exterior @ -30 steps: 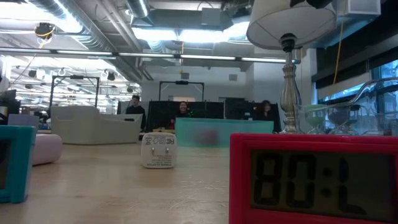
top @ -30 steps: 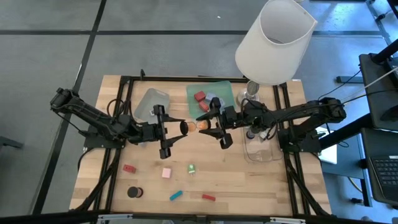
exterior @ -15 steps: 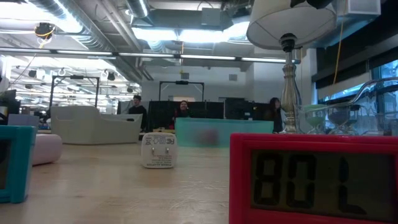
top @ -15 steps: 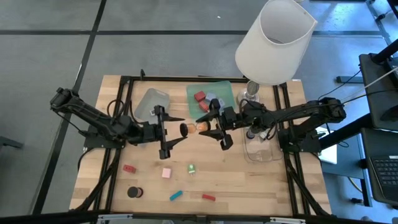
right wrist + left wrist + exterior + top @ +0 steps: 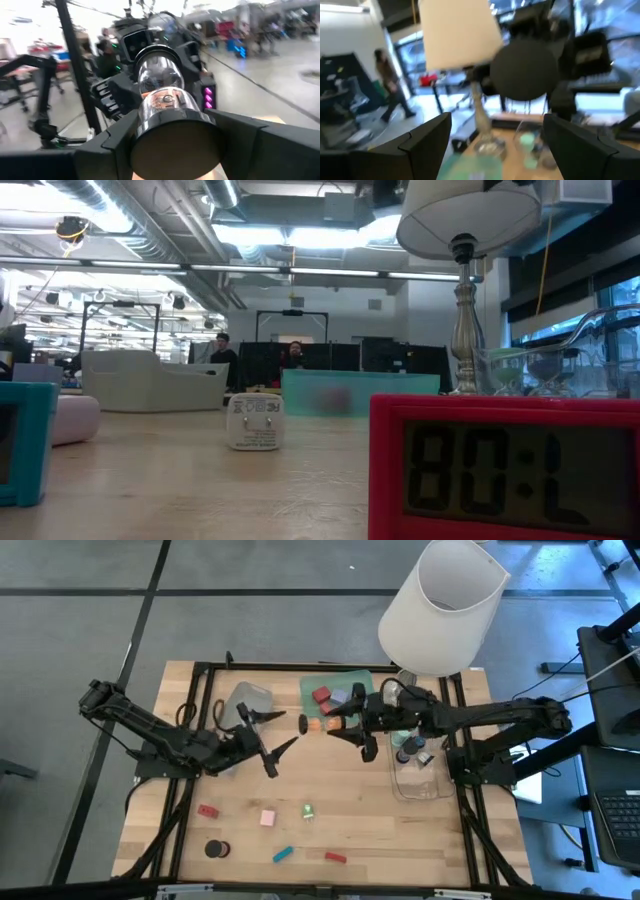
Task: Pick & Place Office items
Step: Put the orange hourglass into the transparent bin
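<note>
Above mid-table, the right gripper (image 5: pixel 335 728) pinches a capped clear tube (image 5: pixel 314 724) level, its far end blurred in the wrist view. Left gripper (image 5: pixel 274 730), fingers spread, is angled toward it, apart.

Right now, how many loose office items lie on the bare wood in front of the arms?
6: red block, pink block, white-and-green power adapter, black cylinder, teal bar, red bar. The arms may hide others.
</note>
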Robot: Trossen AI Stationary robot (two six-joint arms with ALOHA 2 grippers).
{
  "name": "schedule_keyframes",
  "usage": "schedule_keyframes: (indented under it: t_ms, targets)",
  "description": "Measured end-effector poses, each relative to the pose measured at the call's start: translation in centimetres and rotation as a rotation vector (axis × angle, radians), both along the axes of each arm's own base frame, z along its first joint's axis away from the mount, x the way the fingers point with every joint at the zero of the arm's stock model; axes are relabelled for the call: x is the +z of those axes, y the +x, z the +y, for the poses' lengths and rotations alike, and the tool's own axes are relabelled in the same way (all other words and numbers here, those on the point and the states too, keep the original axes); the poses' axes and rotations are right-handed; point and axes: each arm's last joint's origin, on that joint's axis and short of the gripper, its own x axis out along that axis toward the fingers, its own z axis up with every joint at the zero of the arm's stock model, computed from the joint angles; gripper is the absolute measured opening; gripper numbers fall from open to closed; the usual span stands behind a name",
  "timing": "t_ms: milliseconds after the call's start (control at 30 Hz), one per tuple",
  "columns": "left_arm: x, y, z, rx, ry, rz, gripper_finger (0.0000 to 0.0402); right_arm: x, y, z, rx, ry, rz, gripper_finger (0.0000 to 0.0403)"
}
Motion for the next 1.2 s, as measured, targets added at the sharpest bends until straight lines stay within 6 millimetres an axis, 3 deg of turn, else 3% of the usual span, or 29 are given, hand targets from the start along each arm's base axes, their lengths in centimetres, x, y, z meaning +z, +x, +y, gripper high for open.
schedule_keyframes:
  t_ms: [133,267,567,833,967,1200]
  targets:
    - [-1.3,0.1,0.0,0.004,-0.042,0.079,0.0315,-0.1,-1.9,-0.4,-0.085,0.062,0.173,0.0205]
    - [-2.3,0.0,0.0,0.01,-0.096,0.134,0.0313,-0.8,-4.3,-0.4,-0.158,0.229,0.415,0.0207]
    - [-3.6,-0.1,0.9,0.068,-0.154,0.203,0.0301,-2.6,-10.5,1.4,-0.355,0.58,0.874,0.0206]
    - [-4.2,0.0,1.9,0.123,-0.164,0.239,0.0288,-4.3,-15.1,2.2,-0.648,0.7,1.222,0.0214]
    - [-4.4,0.0,2.3,0.145,-0.154,0.265,0.0279,-4.7,-16.3,2.6,-0.747,0.744,1.324,0.0207]
    - [-4.8,0.0,3.3,0.197,-0.166,0.294,0.0265,-4.6,-16.3,3.1,-0.706,0.778,1.343,0.0214]
